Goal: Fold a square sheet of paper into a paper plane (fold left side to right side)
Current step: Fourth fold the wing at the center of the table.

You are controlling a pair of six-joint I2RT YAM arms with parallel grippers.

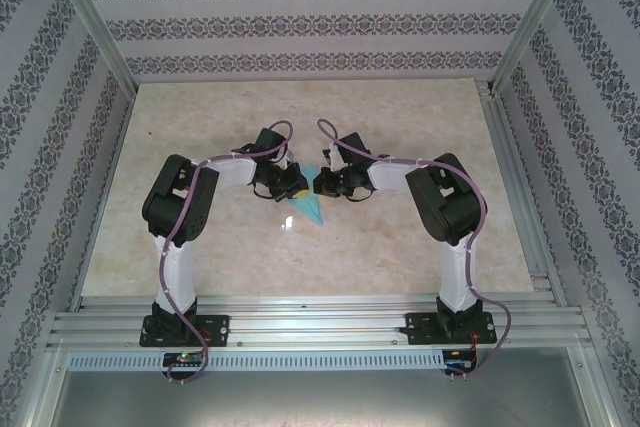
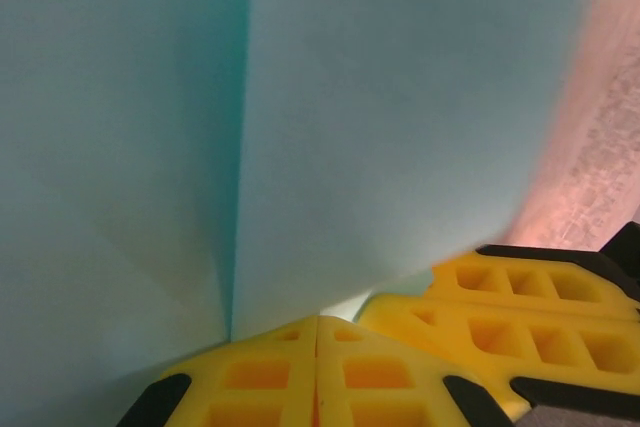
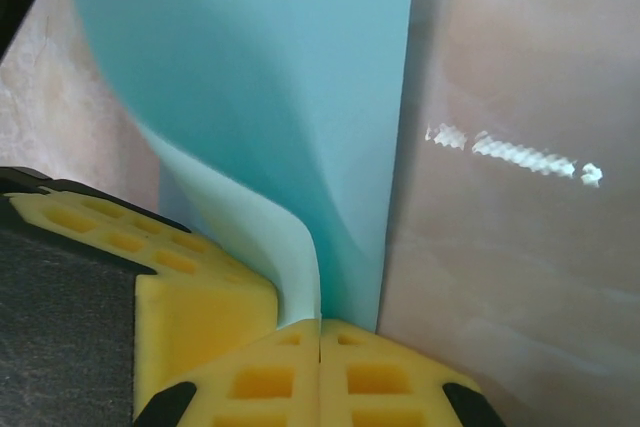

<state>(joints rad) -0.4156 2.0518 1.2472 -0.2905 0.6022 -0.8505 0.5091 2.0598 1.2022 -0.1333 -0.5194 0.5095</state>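
1. Right gripper [image 3: 320,332] is clenched on the square sheet of paper [image 3: 270,97], whose edge curls down into its pads.
2. Left gripper [image 2: 317,332] is closed too, the creased sheet rising just beyond; whether it pinches paper, I cannot tell.
3. Seen from above, both meet near the sheet's middle, equally near; its long axis runs toward the bases.
4. Glossy table [image 1: 400,237] lies flat, with room on every side.

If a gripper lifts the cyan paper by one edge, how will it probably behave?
Probably floppy: the cyan paper bends in a soft curve where the right gripper pinches it. It likely holds folds: a sharp crease shows at the left wrist. Thin, so a push would probably buckle it.
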